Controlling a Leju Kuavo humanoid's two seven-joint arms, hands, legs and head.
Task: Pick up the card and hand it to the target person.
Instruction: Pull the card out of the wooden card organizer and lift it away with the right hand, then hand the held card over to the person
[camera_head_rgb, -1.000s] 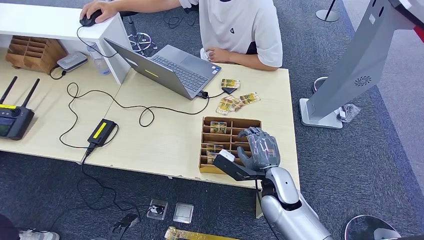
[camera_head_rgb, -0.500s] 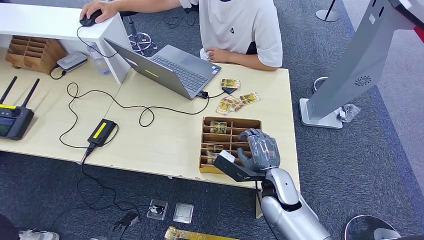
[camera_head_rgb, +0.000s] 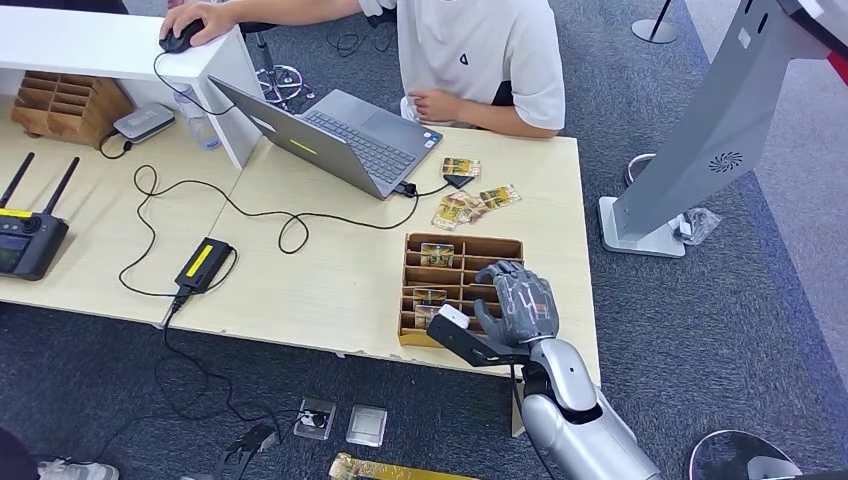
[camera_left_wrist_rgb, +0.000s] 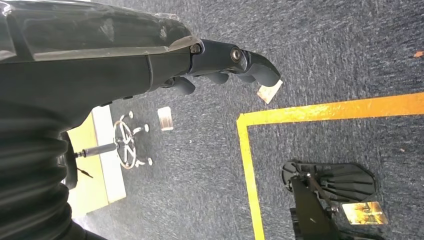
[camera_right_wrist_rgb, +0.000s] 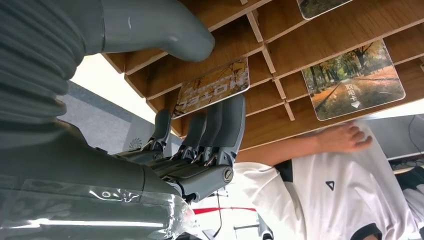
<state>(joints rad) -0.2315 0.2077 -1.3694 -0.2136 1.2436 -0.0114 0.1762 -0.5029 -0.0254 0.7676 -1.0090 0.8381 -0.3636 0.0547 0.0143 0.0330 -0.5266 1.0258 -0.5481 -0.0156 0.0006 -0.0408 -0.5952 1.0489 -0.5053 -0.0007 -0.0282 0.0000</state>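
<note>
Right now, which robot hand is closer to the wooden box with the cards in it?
The right hand. It sits over the wooden card box, fingers down among the compartments. The left hand hangs by the robot's side over the grey carpet, away from the table.

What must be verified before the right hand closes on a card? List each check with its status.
1. Right hand over the wooden tray: ok.
2. Fingers lined up with the nearest card: ok; whether they touch it: cannot tell.
3. Card gripped: not ok; the thumb stands apart from the fingers and nothing is held.
4. Person ready to receive: not ok; one hand on the mouse, none held out.
5. Left hand free: ok, holds nothing.
</note>
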